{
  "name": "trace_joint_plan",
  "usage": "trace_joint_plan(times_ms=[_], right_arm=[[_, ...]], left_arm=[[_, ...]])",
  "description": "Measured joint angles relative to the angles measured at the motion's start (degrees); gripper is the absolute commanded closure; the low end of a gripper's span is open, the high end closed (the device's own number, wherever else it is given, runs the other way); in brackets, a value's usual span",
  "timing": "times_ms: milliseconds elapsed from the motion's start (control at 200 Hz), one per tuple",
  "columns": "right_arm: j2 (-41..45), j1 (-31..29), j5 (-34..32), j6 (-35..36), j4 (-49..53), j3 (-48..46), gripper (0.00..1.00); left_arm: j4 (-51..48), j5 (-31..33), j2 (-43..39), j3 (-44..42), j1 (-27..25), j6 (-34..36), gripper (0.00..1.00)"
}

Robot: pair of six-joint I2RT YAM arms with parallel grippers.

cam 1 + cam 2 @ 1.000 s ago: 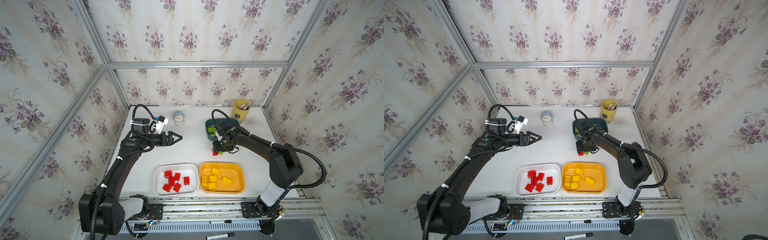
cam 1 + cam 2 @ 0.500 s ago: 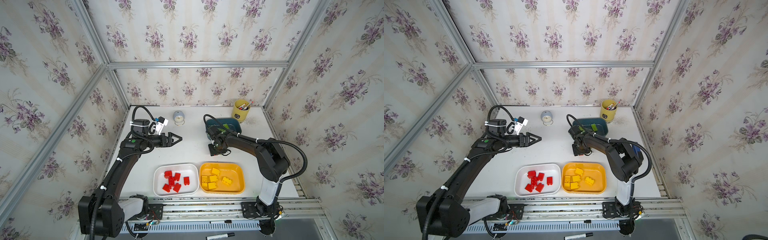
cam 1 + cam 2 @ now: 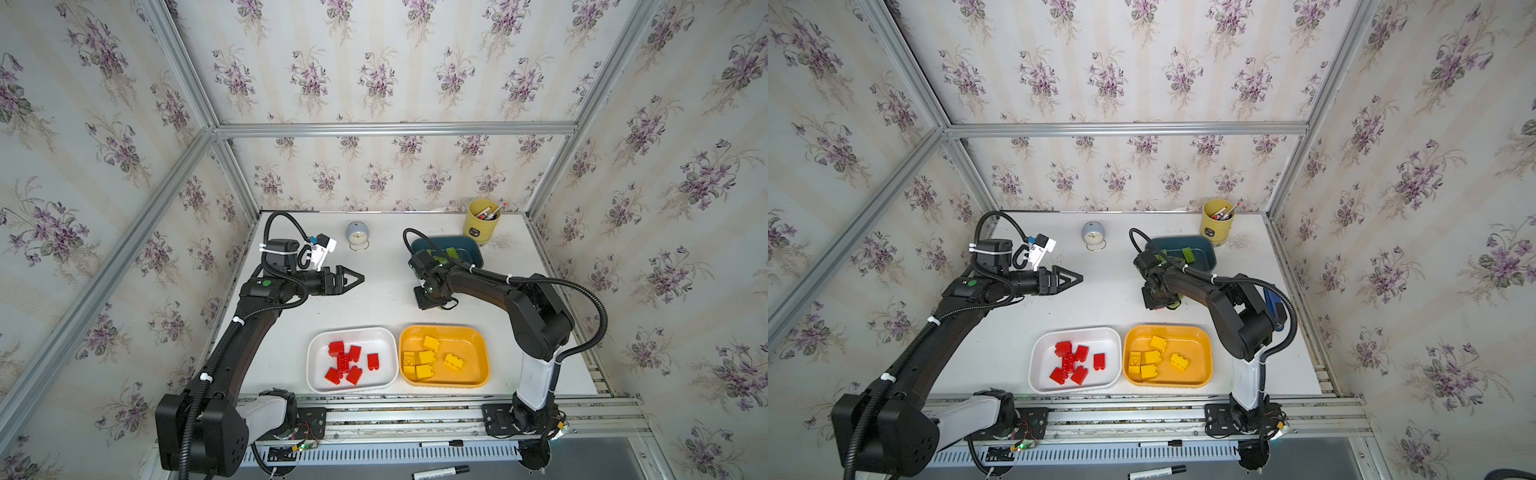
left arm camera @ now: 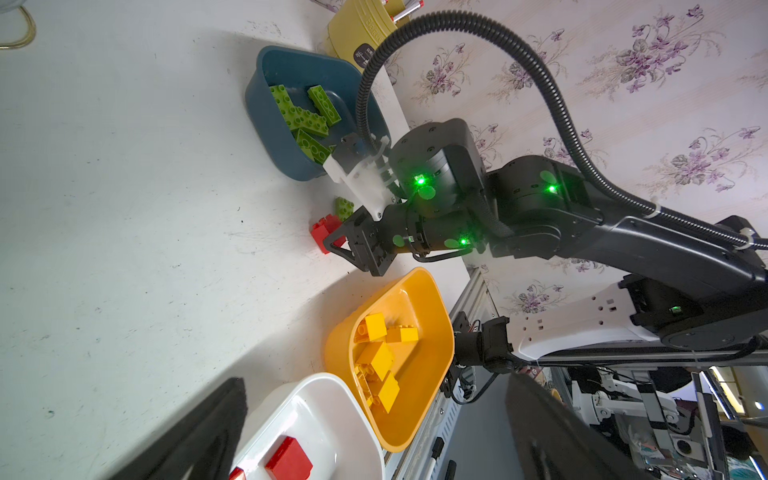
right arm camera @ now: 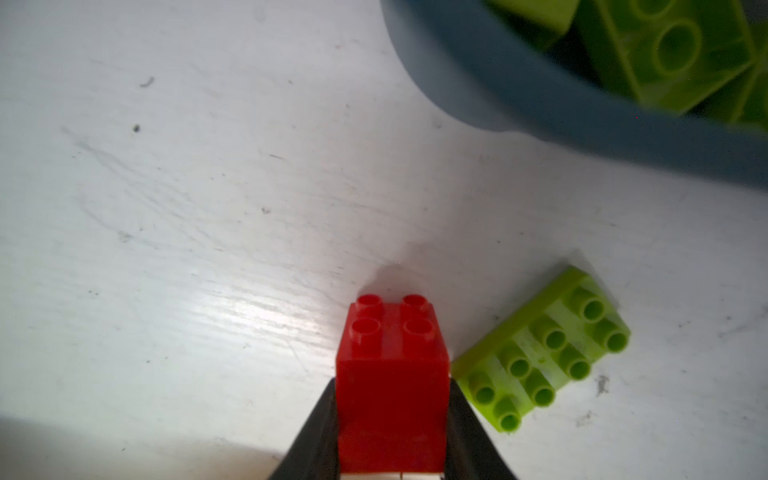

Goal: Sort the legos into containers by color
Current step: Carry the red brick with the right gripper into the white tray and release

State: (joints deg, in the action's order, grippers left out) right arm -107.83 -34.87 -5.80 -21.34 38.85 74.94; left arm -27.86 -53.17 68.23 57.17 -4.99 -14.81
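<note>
1. At the table's left-centre, your left gripper hovers with jaws spread wide, well apart from every brick.
2. Further right, on the near side of the teal tray, your right gripper pinches the red brick. A green brick lies just beside it on the right.

A small grey clock stands far on the white worktop; a yellow pen cup occupies the far right corner.

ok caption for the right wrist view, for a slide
Right gripper fingers closed on a red lego beside a green lego, near the teal tray.
</note>
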Motion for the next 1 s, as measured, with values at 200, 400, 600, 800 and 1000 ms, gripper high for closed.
trace_joint_plan(times_ms=[200,400,600,800,1000], right_arm=[[8.74,-1.88,5.95,8.22,0.55,0.24,0.76],[16.06,-9.97,12.85,15.78,0.87,-0.94,0.75],[17.51,-20.57,16.5,20.55,-0.39,-5.35,0.74],[14.29,-25.14,17.51,23.69,-3.82,-6.78,0.69],[10.93,-25.22,14.91,25.42,-5.07,-5.16,0.42]], left_arm=[[-0.02,-0.02,0.0,0.24,0.46,0.2,0.01],[-0.74,-0.02,-1.16,0.26,1.42,0.85,0.01],[-1.66,-0.02,-3.28,-1.18,3.32,1.73,0.01],[-3.23,0.02,-4.5,-3.3,3.87,2.27,0.01],[-3.56,0.0,-5.53,-4.31,3.89,2.27,0.01]])
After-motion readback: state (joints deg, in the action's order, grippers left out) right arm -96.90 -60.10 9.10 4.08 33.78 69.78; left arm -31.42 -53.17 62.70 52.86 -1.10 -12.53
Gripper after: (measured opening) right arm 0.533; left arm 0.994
